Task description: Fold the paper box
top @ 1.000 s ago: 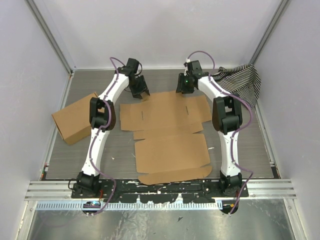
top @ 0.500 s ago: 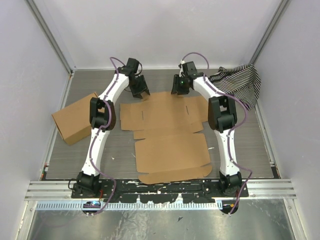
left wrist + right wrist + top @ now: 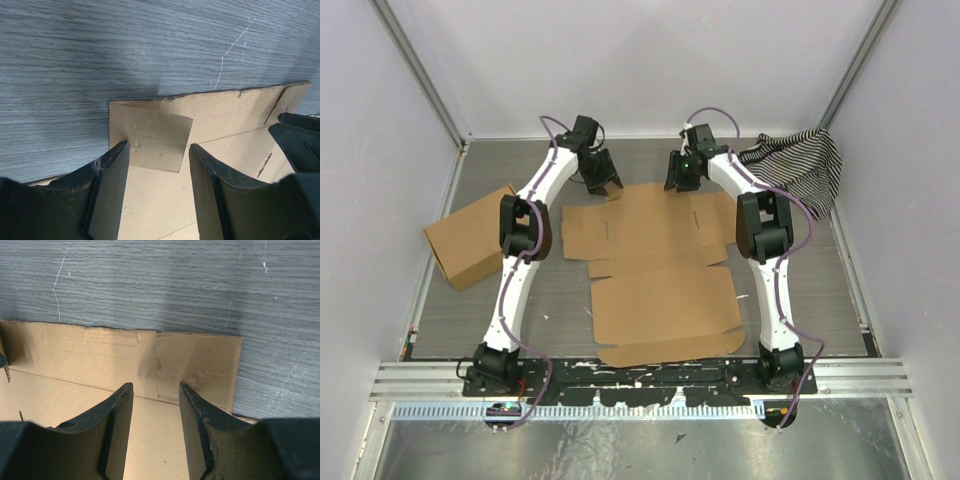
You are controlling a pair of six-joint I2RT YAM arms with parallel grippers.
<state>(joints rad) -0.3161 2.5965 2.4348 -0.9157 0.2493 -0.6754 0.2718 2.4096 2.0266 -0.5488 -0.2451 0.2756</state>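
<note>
A squarish brown cardboard box (image 3: 470, 235) sits at the counter's (image 3: 820, 290) left edge. Right of it, the left claw (image 3: 605, 180) hangs half open, gripping nothing, over the far left corner of the paper box (image 3: 660, 290). The paper box lies flat and unfolded at mid-counter between the 2 arms. Over its far edge flap, the right claw (image 3: 678, 178) stands open more narrowly, also empty. A black-and-white striped cloth (image 3: 802, 165) lies crumpled in the far right corner.
</note>
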